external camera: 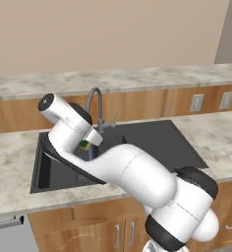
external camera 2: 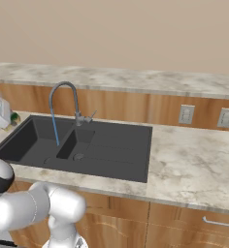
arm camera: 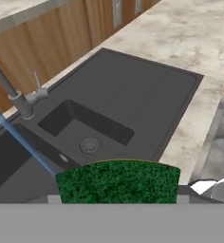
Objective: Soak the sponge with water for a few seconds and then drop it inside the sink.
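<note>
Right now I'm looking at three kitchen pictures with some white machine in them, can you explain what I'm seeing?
It is a computer-rendered kitchen. The white machine is a robot arm on a base that can drive. Two pictures come from cameras on that base, behind the arm to its left and right. The third comes from a camera on the hand, looking along the gripper. Set into the marble counter is a black sink with a large basin, a small basin and a flat drainboard. A thin blue stream of water runs from the faucet. The gripper is shut on a green sponge, holding it above the sink, beside the stream.
</note>
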